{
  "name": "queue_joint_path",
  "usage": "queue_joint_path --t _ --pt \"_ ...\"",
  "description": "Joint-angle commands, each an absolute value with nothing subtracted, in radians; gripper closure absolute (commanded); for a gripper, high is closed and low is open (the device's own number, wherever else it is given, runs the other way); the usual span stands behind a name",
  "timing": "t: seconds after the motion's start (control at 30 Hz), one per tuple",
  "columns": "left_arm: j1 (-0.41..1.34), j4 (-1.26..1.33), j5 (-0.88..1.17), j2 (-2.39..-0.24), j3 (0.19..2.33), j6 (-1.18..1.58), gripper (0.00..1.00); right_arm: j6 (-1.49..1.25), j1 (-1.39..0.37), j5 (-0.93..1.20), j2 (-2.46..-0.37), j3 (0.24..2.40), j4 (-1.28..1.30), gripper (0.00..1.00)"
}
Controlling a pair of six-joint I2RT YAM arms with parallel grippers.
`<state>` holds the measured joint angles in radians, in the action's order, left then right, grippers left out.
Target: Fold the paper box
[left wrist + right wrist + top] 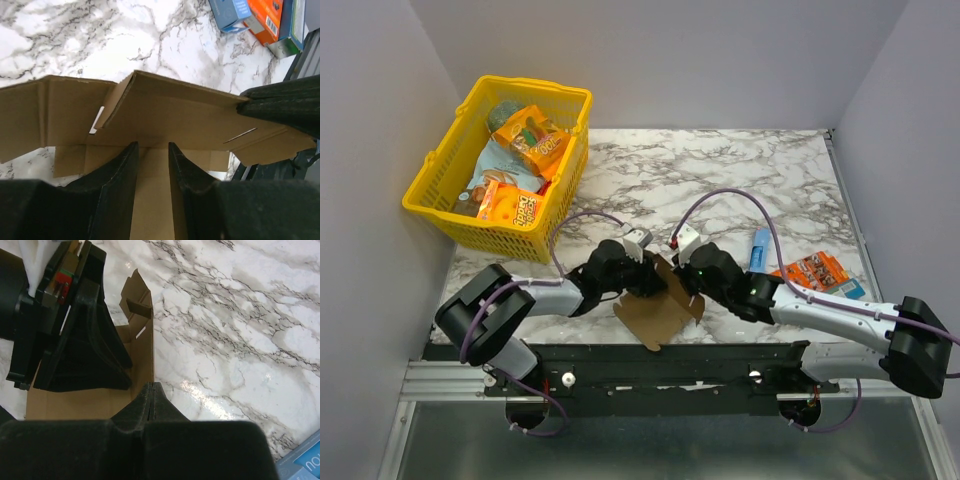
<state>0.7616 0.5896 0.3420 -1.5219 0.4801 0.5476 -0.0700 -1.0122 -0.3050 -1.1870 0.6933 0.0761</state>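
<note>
The paper box (pixel 655 315) is a brown cardboard cut-out lying partly folded at the table's near edge, between my two grippers. In the left wrist view one long panel (pixel 170 112) stands raised, with flat flaps to either side. My left gripper (pixel 152 145) (pixel 650 280) is low over the box with its jaws partly apart, and a cardboard panel shows in the gap. My right gripper (pixel 152 386) (pixel 692 295) is shut, pinching the box's right edge (pixel 145 355). Its black fingertips (pixel 245 106) meet the end of the raised panel.
A yellow basket (pixel 440 190) of snack packets stands at the back left. A slim blue packet (pixel 760 250) and an orange printed packet (pixel 815 270) lie on the marble table (pixel 740 170) right of the box. The table's metal front rail (pixel 650 380) runs just below the box.
</note>
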Motion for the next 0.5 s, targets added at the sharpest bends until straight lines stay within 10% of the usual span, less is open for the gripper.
queue_joint_path --t 0.0,0.47 --pt "0.762 0.52 0.272 -1.395 0.466 0.502 0.58 -0.046 -1.005 -0.33 -1.178 0.663 0.068 0.99" --pt "0.57 0.305 0.132 -1.14 0.426 0.552 0.34 0.153 -1.034 -0.356 -1.313 0.73 0.057 0.99"
